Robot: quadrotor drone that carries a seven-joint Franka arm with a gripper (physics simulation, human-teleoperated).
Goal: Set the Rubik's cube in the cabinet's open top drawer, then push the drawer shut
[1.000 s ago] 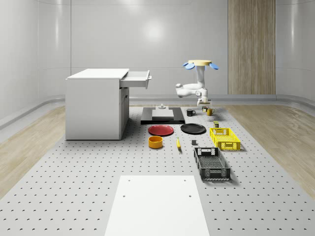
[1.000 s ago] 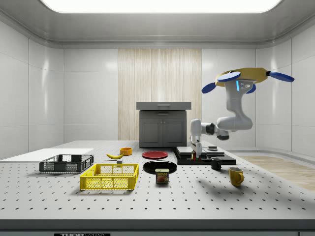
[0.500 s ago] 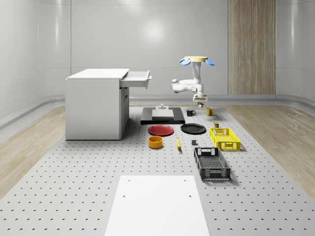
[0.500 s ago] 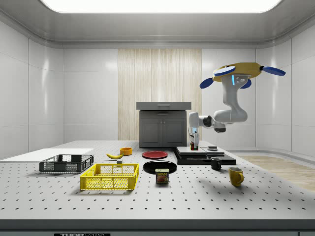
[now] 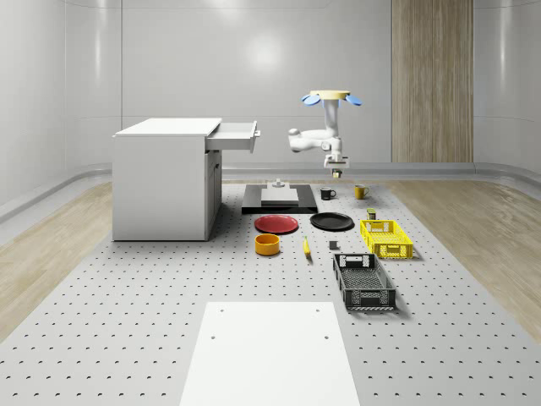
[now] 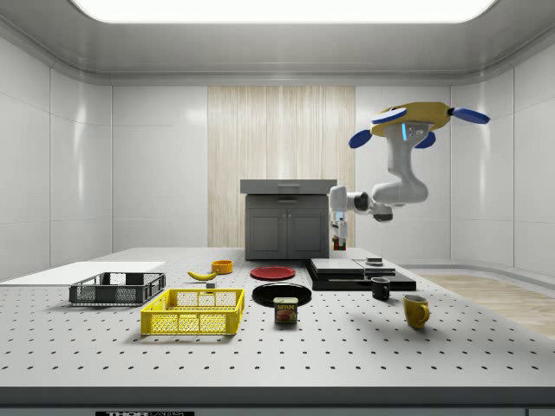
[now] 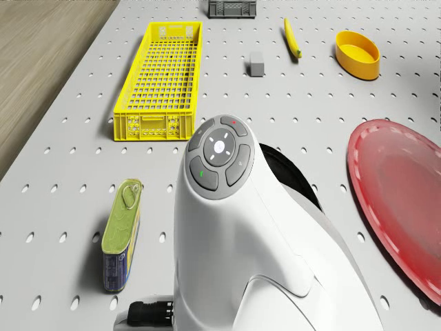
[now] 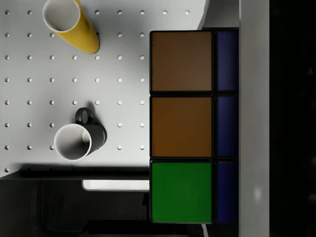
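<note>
Our drone [image 6: 418, 123] hovers high in the air, the arm [image 6: 396, 178] hanging beneath it and bent forward at the elbow. Our gripper [image 6: 339, 245] points straight down, fingers [image 8: 254, 118] clamped on the Rubik's cube [image 8: 190, 126].

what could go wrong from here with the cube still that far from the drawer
The gripper holds the Rubik's cube in the air off to one side of the two mugs, well short of the open top drawer. A slip now would probably drop it beside them. The drawer sits high on the cabinet, roughly level with the arm, so a low approach might knock the cube against the drawer's rim.
</note>
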